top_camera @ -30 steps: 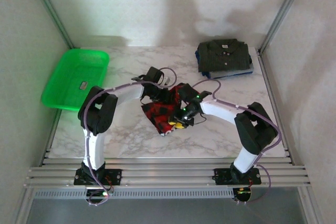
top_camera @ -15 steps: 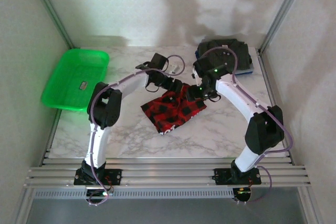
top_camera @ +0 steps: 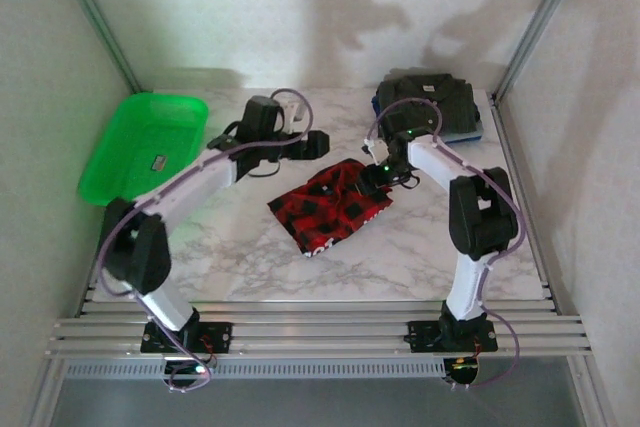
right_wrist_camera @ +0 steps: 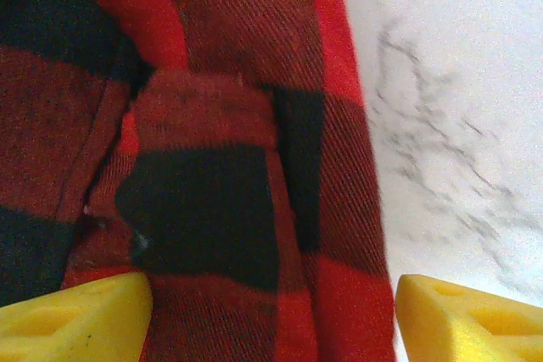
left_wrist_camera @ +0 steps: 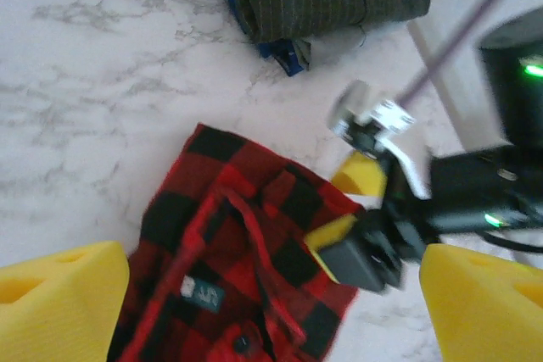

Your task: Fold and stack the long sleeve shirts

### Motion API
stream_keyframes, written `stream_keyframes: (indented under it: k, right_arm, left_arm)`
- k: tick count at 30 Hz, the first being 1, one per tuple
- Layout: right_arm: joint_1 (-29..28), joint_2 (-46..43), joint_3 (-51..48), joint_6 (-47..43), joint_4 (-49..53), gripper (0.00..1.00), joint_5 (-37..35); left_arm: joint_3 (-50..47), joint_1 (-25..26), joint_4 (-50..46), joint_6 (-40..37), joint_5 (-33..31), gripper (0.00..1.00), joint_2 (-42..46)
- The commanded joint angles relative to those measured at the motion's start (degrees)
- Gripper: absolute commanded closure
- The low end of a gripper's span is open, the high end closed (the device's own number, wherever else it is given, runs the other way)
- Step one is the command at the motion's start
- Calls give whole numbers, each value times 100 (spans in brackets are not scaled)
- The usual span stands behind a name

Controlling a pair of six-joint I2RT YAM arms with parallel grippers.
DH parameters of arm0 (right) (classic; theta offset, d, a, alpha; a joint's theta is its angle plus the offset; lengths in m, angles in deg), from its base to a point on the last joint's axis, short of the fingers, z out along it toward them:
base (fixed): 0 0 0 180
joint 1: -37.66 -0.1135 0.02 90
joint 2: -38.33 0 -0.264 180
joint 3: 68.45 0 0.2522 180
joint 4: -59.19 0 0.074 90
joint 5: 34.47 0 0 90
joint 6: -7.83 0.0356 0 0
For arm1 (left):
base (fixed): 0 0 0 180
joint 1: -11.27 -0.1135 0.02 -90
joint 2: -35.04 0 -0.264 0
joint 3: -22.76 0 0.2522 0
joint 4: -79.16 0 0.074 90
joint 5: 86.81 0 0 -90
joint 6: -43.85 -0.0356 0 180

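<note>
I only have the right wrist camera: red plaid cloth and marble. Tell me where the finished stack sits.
Observer: The folded dark shirt lies on a blue garment at the back right corner of the table, apart from the plaid shirt.
Operator: Give me the left gripper's position.
Observer: The left gripper hovers open just beyond the plaid shirt's far edge, holding nothing.
Operator: Now the basket.
Observer: The green basket sits at the table's left edge, well clear of both shirts.
</note>
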Motion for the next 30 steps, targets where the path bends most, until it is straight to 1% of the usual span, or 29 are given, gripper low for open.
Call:
stream_keyframes:
  k: [1, 2, 4, 6, 9, 10, 12, 18, 20, 22, 23, 24, 26, 28, 29, 30]
  right_arm:
    - [100, 384, 334, -158, -146, 25, 621]
    - [126, 454, 369, -148, -167, 25, 683]
    - [164, 612, 443, -160, -158, 25, 825]
    - [175, 738, 503, -227, -100, 25, 830]
    - [167, 918, 561, -314, 54, 25, 915]
    - [175, 972, 561, -323, 88, 25, 1000]
    - [175, 1037, 567, -303, 139, 17, 1098]
    - [89, 1065, 579, -99, 376, 18, 1431]
    - [-27, 1107, 553, 77, 470, 21, 1239]
    - [-186, 1149, 504, 209, 499, 27, 1208]
    - [-267, 1189, 503, 279, 504, 31, 1100]
    - [-356, 1230, 524, 321, 543, 37, 1025]
    - [-510, 1283, 571, 450, 547, 52, 808]
    - [-581, 1269, 625, 666, 469, 75, 432]
    - [-596, 1238, 654, 810, 440, 85, 195]
    - [-581, 1195, 746, 919, 460, 91, -116]
  left_arm:
    - [-1132, 6, 562, 1212, -430, 9, 688]
    - [-1470, 11, 626, 1485, -597, 8, 859]
    - [-2135, 25, 840, 2000, -686, 8, 1119]
    - [-2601, 61, 967, 2425, -898, 8, 1240]
    - [-2995, 74, 1306, 2739, -1028, 9, 1226]
    - [-3055, 61, 1432, 2789, -1044, 10, 1131]
    - [-3038, 48, 1524, 2779, -1095, 11, 866]
    - [-2771, 48, 1690, 2679, -1195, 12, 67]
    - [-2697, 44, 1793, 2613, -1221, 13, -175]
    - [-2628, 48, 1910, 2551, -1200, 13, -394]
    - [-2607, 48, 1956, 2525, -1198, 13, -458]
    - [-2580, 48, 2018, 2498, -1191, 13, -537]
    - [-2519, 48, 2043, 2441, -1195, 13, -616]
    - [-2491, 48, 2102, 2365, -1158, 12, -631]
    - [-2483, 48, 2111, 2336, -1149, 12, -606]
    - [-2482, 48, 2129, 2305, -1151, 11, -543]
